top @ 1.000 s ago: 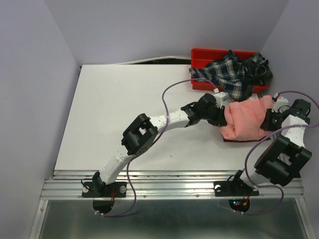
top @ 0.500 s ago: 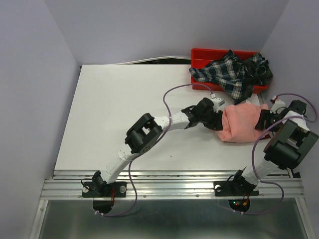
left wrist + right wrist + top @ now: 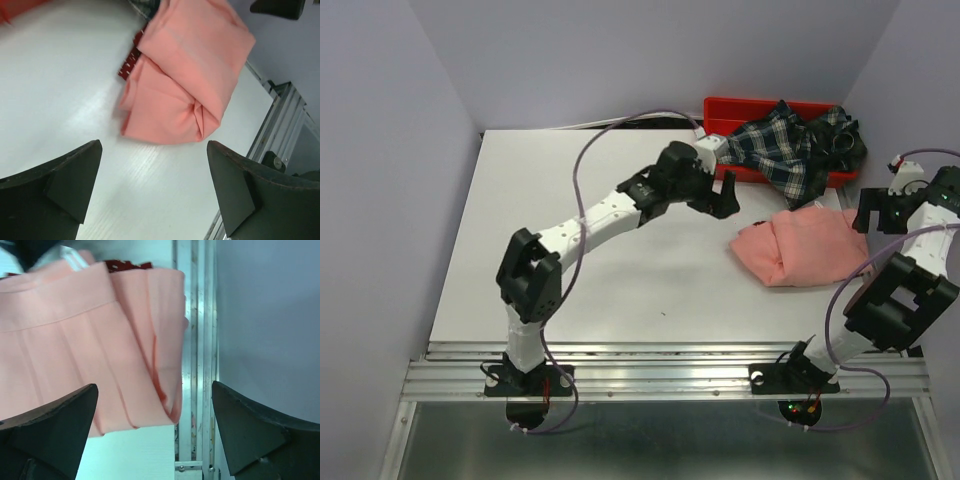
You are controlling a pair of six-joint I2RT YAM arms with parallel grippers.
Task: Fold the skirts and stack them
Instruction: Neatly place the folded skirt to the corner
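Note:
The salmon-pink skirt lies folded on the table's right side, with no gripper touching it. An edge of the dark red dotted skirt peeks out from under it, and the right wrist view also catches that dark red skirt. The plaid skirt hangs over the red bin. My left gripper hovers open to the left of the pink skirt, its jaws empty. My right gripper is open at the pink skirt's right edge, empty.
The red plastic bin stands at the back right under the plaid skirt. An aluminium rail runs along the table's right edge beside the pink skirt. The right wall is close behind the right arm.
Both grippers opened and let go of the pink skirt. The left arm pulled away up and to the left; the right drew back to the right. The skirt now rests flat.

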